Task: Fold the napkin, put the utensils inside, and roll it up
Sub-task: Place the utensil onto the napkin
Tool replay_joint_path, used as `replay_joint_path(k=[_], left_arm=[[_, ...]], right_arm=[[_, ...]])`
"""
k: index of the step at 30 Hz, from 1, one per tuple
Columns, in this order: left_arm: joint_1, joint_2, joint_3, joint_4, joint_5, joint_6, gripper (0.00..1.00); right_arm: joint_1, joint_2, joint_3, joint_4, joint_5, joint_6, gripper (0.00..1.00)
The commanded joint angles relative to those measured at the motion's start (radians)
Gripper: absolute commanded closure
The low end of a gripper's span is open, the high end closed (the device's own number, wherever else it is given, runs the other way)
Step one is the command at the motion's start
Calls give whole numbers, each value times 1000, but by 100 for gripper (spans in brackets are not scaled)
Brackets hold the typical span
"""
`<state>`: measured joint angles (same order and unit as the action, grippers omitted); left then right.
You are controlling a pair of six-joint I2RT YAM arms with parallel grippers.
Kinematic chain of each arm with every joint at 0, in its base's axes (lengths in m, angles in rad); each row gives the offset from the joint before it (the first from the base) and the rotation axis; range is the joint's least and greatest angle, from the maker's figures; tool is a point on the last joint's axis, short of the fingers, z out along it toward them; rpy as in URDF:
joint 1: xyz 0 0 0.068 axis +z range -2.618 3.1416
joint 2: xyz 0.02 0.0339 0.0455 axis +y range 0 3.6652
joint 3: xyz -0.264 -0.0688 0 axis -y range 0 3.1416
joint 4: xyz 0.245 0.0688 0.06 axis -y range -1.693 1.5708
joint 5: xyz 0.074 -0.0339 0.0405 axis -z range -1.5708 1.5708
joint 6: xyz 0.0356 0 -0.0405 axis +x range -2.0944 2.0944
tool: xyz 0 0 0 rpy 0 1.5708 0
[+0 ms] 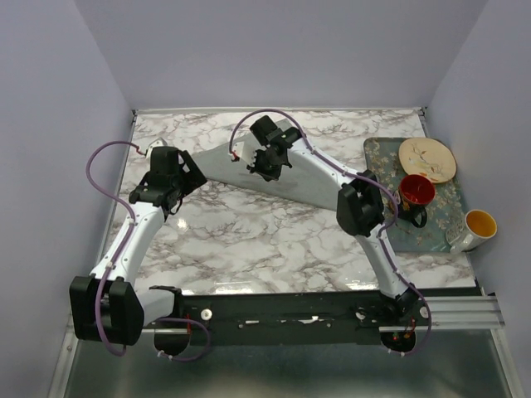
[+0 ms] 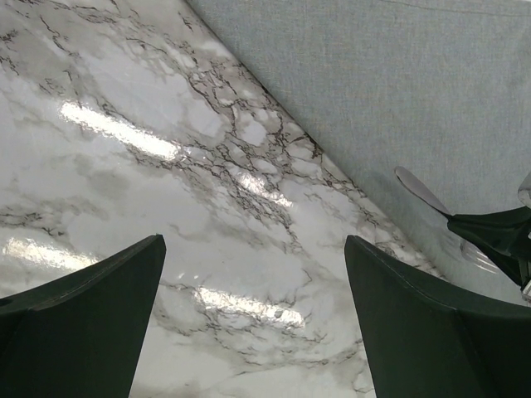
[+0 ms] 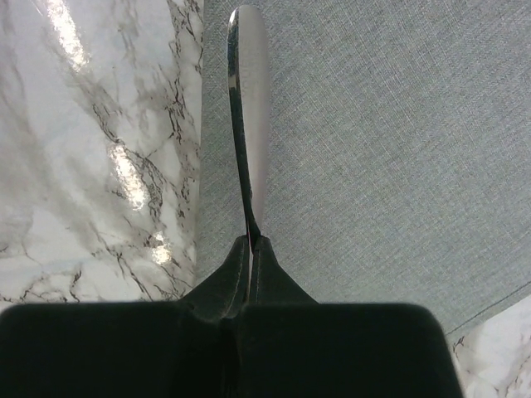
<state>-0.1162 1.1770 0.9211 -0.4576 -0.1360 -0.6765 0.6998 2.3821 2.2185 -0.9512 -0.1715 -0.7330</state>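
Observation:
The grey-green napkin (image 1: 222,166) lies folded flat on the marble table at the back centre. It also shows in the left wrist view (image 2: 398,83) and the right wrist view (image 3: 390,149). My right gripper (image 1: 267,166) (image 3: 250,245) is shut on a silver utensil (image 3: 249,108), held by one end, with its rounded end sticking out over the napkin, just inside its left edge. The utensil (image 2: 419,189) also shows in the left wrist view, just above the cloth. My left gripper (image 1: 184,184) (image 2: 253,282) is open and empty over bare marble, just left of the napkin.
A floral grey tray (image 1: 390,166) stands at the right with a cream plate (image 1: 427,159) and a red cup (image 1: 416,189) on it. A white mug with a yellow inside (image 1: 477,225) sits at the tray's right edge. Walls close in the table.

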Motion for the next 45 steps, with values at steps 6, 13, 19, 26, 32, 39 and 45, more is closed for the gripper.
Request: replay_joint_path(k=[6,13,19,26,32,39,45], left_arm=[[3,19,-2,19,42,6,2],[3,21,-7,22,46,6,3],[3,23,-13,23,49,6,3],[3,24,-18,31,58,2,3],[3,26,-18,31,59,3,3],[6,33,-1,33,67,8,1],[159,168,62,63,274,-64,2]], right_arm=[[-8,97,98,-31,-46,33,99],[-11,138,133,-21,-66,58,99],[-11,155,141,-6,-68,61,99],[-11,163,141,17,-69,66,100],[-11,175,148,29,-75,72,99],[-14,175,135,38,-83,86,99],[-14,166,129,43,-91,115,93]])
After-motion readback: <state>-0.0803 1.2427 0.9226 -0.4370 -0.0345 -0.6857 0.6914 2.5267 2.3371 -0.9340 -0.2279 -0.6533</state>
